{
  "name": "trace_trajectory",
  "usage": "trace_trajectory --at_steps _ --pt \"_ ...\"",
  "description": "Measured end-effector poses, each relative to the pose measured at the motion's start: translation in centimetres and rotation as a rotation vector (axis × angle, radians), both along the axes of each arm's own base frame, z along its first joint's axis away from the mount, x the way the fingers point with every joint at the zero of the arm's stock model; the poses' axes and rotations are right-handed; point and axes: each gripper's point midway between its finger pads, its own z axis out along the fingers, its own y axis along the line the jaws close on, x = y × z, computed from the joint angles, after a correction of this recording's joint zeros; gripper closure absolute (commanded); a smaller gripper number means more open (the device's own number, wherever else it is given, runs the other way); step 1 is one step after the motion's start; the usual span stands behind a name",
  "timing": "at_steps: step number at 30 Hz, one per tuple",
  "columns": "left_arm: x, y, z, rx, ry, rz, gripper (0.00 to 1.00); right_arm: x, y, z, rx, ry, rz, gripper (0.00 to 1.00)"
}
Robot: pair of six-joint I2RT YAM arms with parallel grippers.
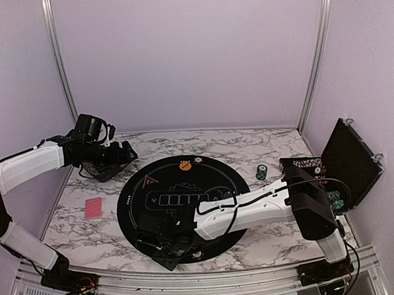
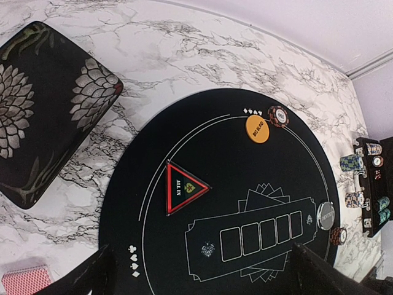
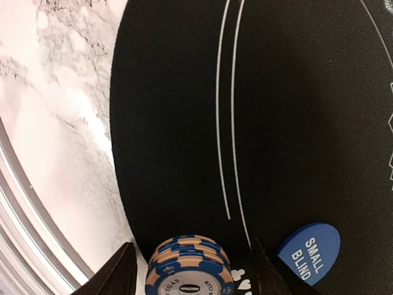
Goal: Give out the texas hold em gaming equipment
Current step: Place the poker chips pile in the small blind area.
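Note:
A short stack of blue-and-tan poker chips (image 3: 187,265) stands on the near edge of the round black mat (image 3: 172,123), between the fingers of my right gripper (image 3: 191,279). Those fingers are open, with a gap on each side of the stack. A blue "small blind" button (image 3: 309,252) lies just right of it. My left gripper (image 2: 206,279) hangs wide open and empty, high over the mat's left side. Below it are the red-edged triangular marker (image 2: 184,187), the orange button (image 2: 257,128) with a chip (image 2: 279,115) beside it, and a grey button (image 2: 325,216). Red-backed cards (image 1: 93,208) lie left of the mat.
A black floral-patterned box (image 2: 43,110) sits at the far left under my left arm. The open black chip case (image 1: 346,163) stands at the right with chip stacks (image 2: 355,199) in front; a teal stack (image 1: 261,172) is beside the mat. The table's metal front rail (image 3: 24,203) runs close by.

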Motion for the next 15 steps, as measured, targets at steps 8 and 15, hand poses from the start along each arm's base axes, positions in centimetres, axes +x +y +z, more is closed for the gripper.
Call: trace_trajectory --at_steps 8,15 --pt "0.1 0.3 0.0 0.002 -0.001 0.005 0.01 0.3 0.1 0.3 0.005 -0.002 -0.004 0.35" --pt "0.3 0.6 0.0 0.002 -0.001 0.014 0.01 1.1 0.0 1.5 0.023 -0.008 -0.013 0.34"
